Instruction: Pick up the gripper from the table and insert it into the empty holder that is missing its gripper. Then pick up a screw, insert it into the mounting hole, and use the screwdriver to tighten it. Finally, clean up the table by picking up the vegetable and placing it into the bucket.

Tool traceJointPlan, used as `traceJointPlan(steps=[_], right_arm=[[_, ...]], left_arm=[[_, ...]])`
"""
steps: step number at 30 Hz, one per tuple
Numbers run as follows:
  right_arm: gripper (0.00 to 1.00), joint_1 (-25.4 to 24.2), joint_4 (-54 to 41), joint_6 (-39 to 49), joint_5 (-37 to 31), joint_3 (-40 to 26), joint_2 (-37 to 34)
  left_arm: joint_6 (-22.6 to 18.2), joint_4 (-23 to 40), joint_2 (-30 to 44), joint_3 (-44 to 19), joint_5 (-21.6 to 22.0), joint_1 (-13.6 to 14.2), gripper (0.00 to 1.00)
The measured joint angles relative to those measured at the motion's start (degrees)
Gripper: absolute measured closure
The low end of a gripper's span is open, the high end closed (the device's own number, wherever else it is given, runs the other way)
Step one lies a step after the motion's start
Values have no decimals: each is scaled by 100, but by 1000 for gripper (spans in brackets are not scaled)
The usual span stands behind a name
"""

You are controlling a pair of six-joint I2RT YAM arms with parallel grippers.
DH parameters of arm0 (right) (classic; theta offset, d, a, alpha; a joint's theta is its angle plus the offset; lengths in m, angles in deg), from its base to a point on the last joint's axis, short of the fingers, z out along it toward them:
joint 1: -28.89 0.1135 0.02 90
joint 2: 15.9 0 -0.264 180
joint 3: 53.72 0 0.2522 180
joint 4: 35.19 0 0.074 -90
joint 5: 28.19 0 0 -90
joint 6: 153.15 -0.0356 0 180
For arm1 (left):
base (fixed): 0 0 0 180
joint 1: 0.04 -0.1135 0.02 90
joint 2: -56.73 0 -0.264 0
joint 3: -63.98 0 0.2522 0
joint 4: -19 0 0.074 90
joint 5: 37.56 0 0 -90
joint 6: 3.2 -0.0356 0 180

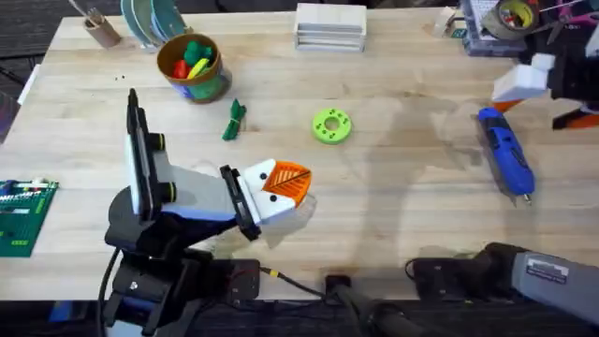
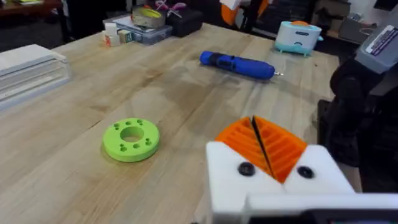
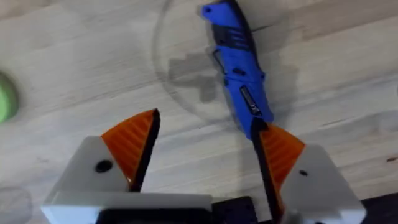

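My left gripper [image 1: 292, 182] rests low over the table's middle front, its orange pads [image 2: 273, 144] pressed together, shut on nothing I can see. The right gripper [image 1: 546, 98] hovers at the far right, open [image 3: 205, 149], above the blue screwdriver [image 1: 506, 150] [image 3: 239, 74] that lies flat on the wood [image 2: 239, 64]. The dark green vegetable [image 1: 233, 120] lies beside the bucket [image 1: 192, 65], which holds toy vegetables. The loose gripper piece, the empty holder and the screw are out of view.
A lime-green disc with holes [image 1: 331, 125] [image 2: 131, 139] sits mid-table. A clear box stack [image 1: 329, 26], a tan cup [image 1: 98, 28] and a parts tray with tape [image 1: 510, 17] line the back edge. A green board [image 1: 23, 215] lies front left.
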Motion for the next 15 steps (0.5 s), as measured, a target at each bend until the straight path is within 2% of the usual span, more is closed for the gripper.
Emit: traceJointPlan(steps=[4, 15], right_arm=[[61, -263, 98, 217, -25, 72, -149], [61, -326, 288, 2297, -39, 72, -1019]], left_arm=[[0, -7, 0, 0, 42, 0, 985], [0, -6, 0, 0, 66, 0, 985]])
